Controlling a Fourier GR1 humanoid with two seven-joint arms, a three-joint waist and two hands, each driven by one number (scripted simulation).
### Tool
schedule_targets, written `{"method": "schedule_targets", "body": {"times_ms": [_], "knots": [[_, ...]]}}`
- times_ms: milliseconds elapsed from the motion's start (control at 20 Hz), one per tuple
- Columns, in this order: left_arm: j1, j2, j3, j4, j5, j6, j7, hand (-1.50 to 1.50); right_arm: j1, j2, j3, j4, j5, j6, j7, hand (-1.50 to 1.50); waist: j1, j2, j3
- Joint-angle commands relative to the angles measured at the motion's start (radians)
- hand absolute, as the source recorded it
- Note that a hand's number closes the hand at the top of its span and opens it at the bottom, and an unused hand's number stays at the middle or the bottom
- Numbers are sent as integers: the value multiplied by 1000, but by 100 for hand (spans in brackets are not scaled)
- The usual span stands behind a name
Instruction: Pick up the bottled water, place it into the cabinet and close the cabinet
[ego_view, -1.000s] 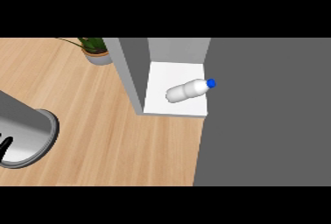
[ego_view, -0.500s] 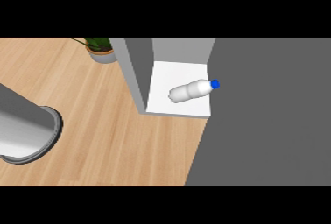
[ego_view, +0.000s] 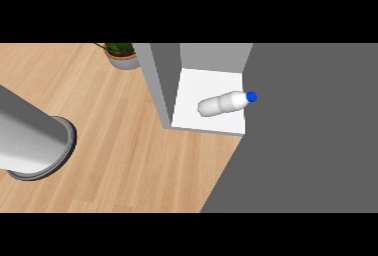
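The bottle (ego_view: 224, 103) lies on its side on the white floor of the cabinet (ego_view: 203, 82), so placement appears complete. The cabinet is open; closing remains. One forearm (ego_view: 26, 145) shows over the wooden floor. No hand shows, so the fingers' state cannot be told.

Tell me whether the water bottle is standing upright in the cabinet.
No, the water bottle lies on its side on the white shelf.
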Motion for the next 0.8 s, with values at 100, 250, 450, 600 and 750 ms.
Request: {"method": "schedule_targets", "body": {"times_ms": [100, 250, 450, 600, 750], "knots": [[11, 15, 24, 7, 16, -56, -5, -150, -242, 189, 115, 116, 33, -145, 145, 150, 32, 17, 3], [24, 15, 49, 26, 32, -88, -15, -150, -372, 262, 134, 209, -52, -152, 242, 150, 35, 18, 7], [61, 20, 84, 41, 43, -132, -18, -150, -617, 285, 110, 334, -200, -192, 215, 150, 31, 22, 13], [94, 9, 131, 70, 66, -187, -38, -150, -790, 287, 67, 459, -282, -236, 210, 150, 4, 20, 16], [92, -1, 164, 138, 59, -227, -49, -150, -888, 288, 11, 598, -376, -268, 218, 150, -30, 23, 17]]}}
